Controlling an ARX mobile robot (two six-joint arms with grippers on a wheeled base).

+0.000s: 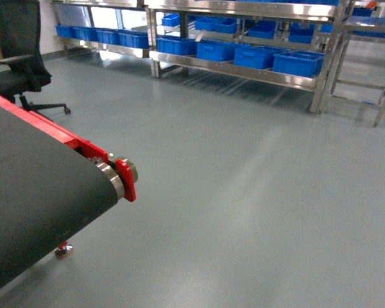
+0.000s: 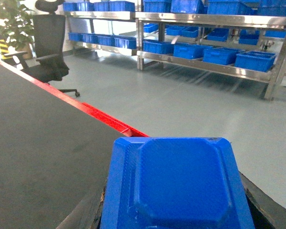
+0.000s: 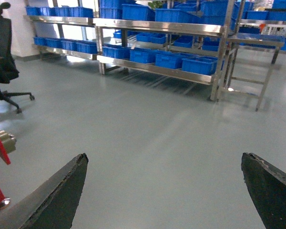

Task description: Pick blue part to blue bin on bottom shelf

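**Ana:** While the robot stands far back from the rack, look at the left wrist view — the blue part point(image 2: 177, 186) fills the near bottom of the frame, sitting right at the left pincer point(image 2: 174, 217), above the black conveyor belt point(image 2: 38, 157).

**Ben:** Is it pinched?

**Ana:** I'd judge so, but the fingers are mostly hidden beneath it; only dark edges peek out at either side. I can't tell for certain.

**Ben:** How would it handle?

**Ana:** Moulded plastic by the look, with a raised panel and chamfered corners. Likely light, stiff, and a bit slick on that glossy face. Best taken across the two flat side walls, not the sloped corners, where pads could slide off.

**Ben:** And the right arm?

**Ana:** The right pincer point(image 3: 167, 195) is spread wide, both dark fingers point(image 3: 57, 191) low at the frame's corners, nothing between them, aimed level over the grey floor point(image 3: 152, 129).

**Ben:** Where's the target?

**Ana:** Far side of the room. The bottom shelf point(image 1: 244, 72) of the steel rack runs along the back, with a row of blue bins; the rightmost blue bin point(image 1: 297, 63) sits nearest the rack's post.

**Ben:** Anything else?

**Ana:** A black office chair point(image 1: 16, 54) far left, and the belt's red end bracket point(image 1: 125, 179) near left. In the head view neither arm shows.
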